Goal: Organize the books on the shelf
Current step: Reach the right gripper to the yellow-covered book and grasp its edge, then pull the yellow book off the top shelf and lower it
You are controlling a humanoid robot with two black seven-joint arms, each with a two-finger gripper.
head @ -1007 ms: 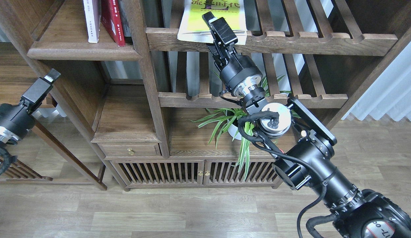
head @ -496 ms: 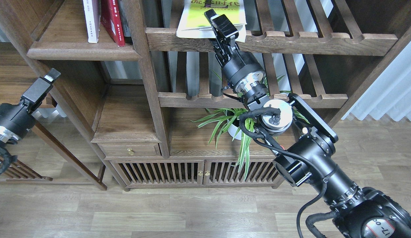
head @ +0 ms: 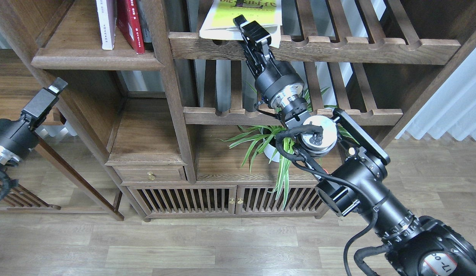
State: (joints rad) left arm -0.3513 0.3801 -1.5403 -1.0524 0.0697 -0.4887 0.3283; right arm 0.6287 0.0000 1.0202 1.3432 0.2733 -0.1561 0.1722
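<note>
Right gripper [head: 250,30] is reaching up from the lower right to the front rail of the slatted rack [head: 337,48], its fingers pinching the white lower edge of the yellow-green book [head: 226,17]; the jaws are standing nearly closed on that thin edge. Book is lying cover up on the slats, turned a little askew, its near corners hanging just over the notched rail, its upper part running out of the top of the view. Left gripper [head: 50,94] is hanging in the air at the left edge, well apart from the bookcase's left side and holding nothing; seen almost edge-on and dark, so its two fingers are not separating and I cannot tell how far it is open. On the solid shelf [head: 96,61] at upper left, the pale book [head: 106,25] and the red book [head: 128,25] are standing upright side by side, touching, spines toward the camera, the red one leaning slightly. Below the rack, a green plant [head: 268,145] in a white pot is sitting on the lower board, partly hidden behind the right arm's wrist.
</note>
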